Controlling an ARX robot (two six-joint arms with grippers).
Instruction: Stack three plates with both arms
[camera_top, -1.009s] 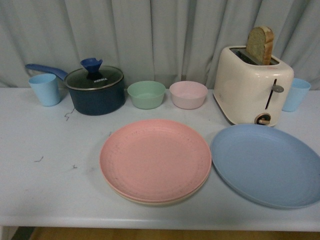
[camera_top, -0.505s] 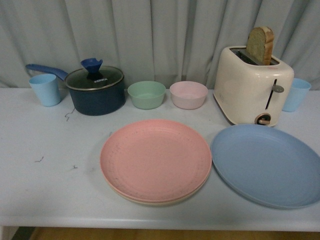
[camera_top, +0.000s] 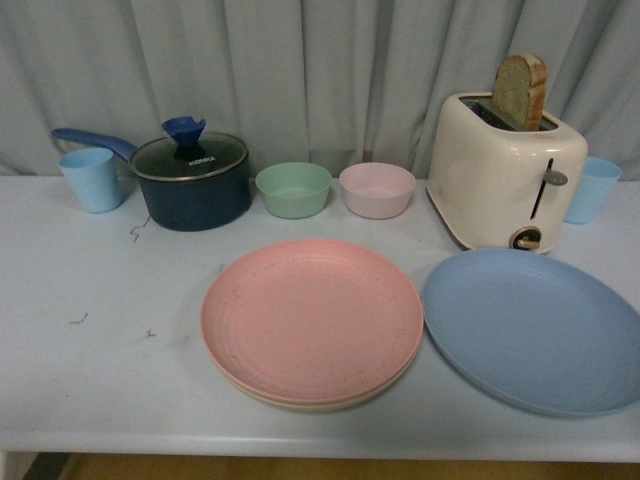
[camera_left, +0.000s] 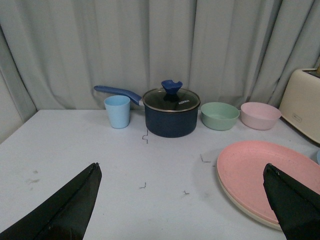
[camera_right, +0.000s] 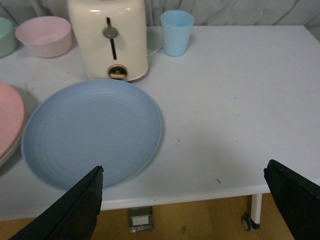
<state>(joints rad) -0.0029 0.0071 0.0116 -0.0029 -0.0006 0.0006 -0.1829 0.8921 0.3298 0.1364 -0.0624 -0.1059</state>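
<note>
pink plate noted resting on beige plate, only the beige rim shown beneath it; pair set at the front middle of the table. blue plate laid flat just beside the pair on the right, in front of the toaster; touching or not cannot be told. left claw held spread wide above the table, nothing gripped. right claw likewise spread wide and empty, blue plate seen just beyond its fingers. pot, green bowl and pink bowl lined up at the back
</note>
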